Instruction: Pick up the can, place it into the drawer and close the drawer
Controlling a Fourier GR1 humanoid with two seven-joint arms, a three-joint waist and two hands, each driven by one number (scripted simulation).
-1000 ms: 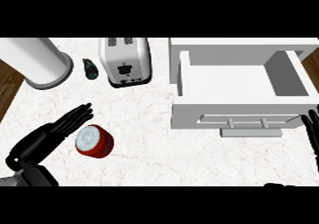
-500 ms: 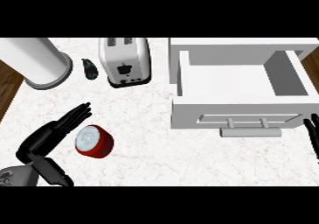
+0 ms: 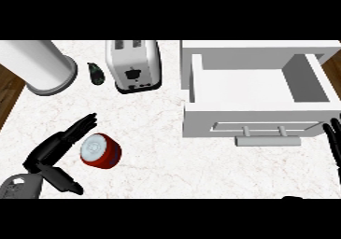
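Note:
A red can (image 3: 100,150) with a silver top lies on the white marble counter at lower left. My left hand (image 3: 59,147) lies right beside the can's left side, fingers straight and open, thumb (image 3: 64,181) low near the frame's bottom. The white drawer (image 3: 259,88) stands pulled open at the right, its inside bare, with a handle (image 3: 269,133) on its front. My right hand (image 3: 336,142) shows at the right edge, fingers up and open, next to the drawer's front corner.
A white toaster (image 3: 135,65) stands at the back centre. A dark small object (image 3: 96,73) lies to its left, beside a tall white cylinder (image 3: 36,65). Wooden floor shows past the counter's left edge (image 3: 6,100).
My left thumb has swung out toward the frame's bottom, and the hand still lies beside the can. The can, drawer and right hand have stayed put.

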